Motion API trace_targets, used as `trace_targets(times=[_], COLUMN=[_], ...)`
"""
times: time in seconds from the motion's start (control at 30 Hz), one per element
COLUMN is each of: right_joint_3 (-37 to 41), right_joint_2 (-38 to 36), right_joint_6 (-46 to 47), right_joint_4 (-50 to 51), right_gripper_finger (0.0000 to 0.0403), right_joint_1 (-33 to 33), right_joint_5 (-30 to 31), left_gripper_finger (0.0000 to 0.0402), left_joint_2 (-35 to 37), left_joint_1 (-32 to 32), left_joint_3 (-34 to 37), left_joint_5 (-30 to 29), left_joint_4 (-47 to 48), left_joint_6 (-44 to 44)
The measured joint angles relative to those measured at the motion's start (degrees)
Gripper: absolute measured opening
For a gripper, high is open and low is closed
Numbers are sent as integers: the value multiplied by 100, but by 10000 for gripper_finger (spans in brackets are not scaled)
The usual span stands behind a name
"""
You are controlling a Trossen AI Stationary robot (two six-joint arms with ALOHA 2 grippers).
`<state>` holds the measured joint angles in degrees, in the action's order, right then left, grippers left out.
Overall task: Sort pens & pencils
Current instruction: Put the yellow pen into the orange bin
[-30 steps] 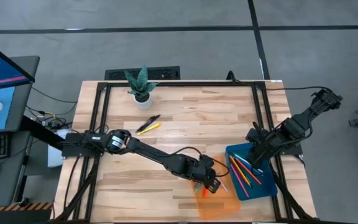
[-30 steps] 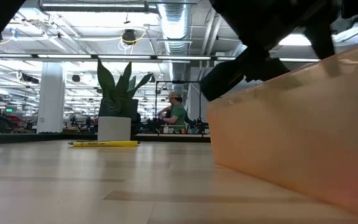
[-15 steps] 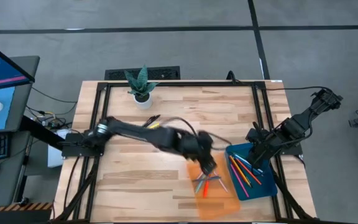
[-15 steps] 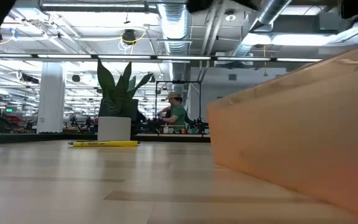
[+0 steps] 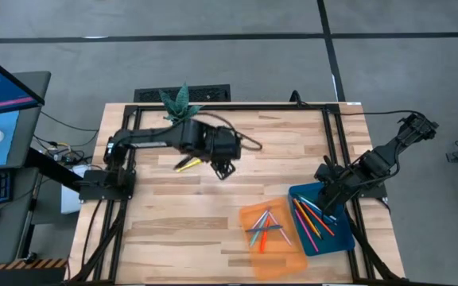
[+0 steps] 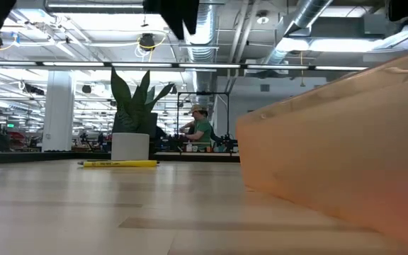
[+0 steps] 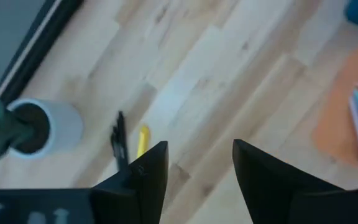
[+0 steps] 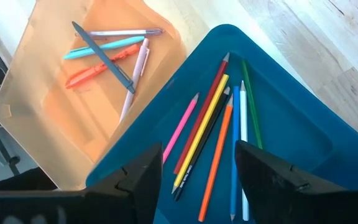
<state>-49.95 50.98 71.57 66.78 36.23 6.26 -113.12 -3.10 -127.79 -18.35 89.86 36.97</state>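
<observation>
My left gripper (image 5: 223, 169) is open and holds nothing; it hangs above the table's middle, right of a black pen (image 7: 118, 140) and a yellow pencil (image 7: 143, 140) that lie flat side by side on the wood (image 5: 188, 163). In the low view only the yellow pencil (image 6: 119, 163) shows. Several pens lie in the orange tray (image 5: 289, 256) and cross each other (image 8: 107, 53). Several pencils lie side by side in the blue tray (image 5: 342, 236), shown close in the right wrist view (image 8: 210, 134). My right gripper (image 8: 197, 180) is open and waits over the blue tray's far edge (image 5: 328, 189).
A white pot with a green plant (image 5: 181, 119) stands at the table's far edge, just beyond the black pen and the yellow pencil. The two trays sit side by side at the near right corner. A black frame (image 5: 133, 159) runs along the table's sides. A person (image 6: 200, 127) sits far off in the room.
My left gripper has risen from over the orange tray and swung toward the table's far left, ending near the black pen and yellow pencil. With the arm gone, the pens in the orange tray show again. My right arm has kept still.
</observation>
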Motion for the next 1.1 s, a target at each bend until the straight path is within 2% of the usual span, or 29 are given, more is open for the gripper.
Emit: trace_targets(times=[0.07, 0.17, 0.47, 0.6, 0.83, 1.1], right_joint_3=[0, 0, 0, 2, 2, 2], right_joint_2=[-2, -2, 0, 0, -2, 0], right_joint_6=[-2, -2, -3, -2, 45, 196], right_joint_4=[0, 2, 5, 4, 2, 4], right_gripper_finger=[221, 221, 221, 221, 221, 221], right_joint_1=[0, 0, 0, 0, 0, 0], right_joint_5=[-1, 1, 22, 22, 13, -7], left_gripper_finger=[172, 172, 172, 172, 172, 172], left_joint_2=[28, 249, 1596, 1779, 1725, 1633], left_joint_1=[202, 446, 1094, 1186, 1217, 1249], left_joint_3=[261, 1061, 4671, 5882, 6861, 7359], left_joint_5=[160, 325, 587, 759, 387, 521], left_joint_4=[-170, -598, -2995, -3959, -4484, -5103], left_joint_6=[-215, -375, -905, -1091, -1123, -1014])
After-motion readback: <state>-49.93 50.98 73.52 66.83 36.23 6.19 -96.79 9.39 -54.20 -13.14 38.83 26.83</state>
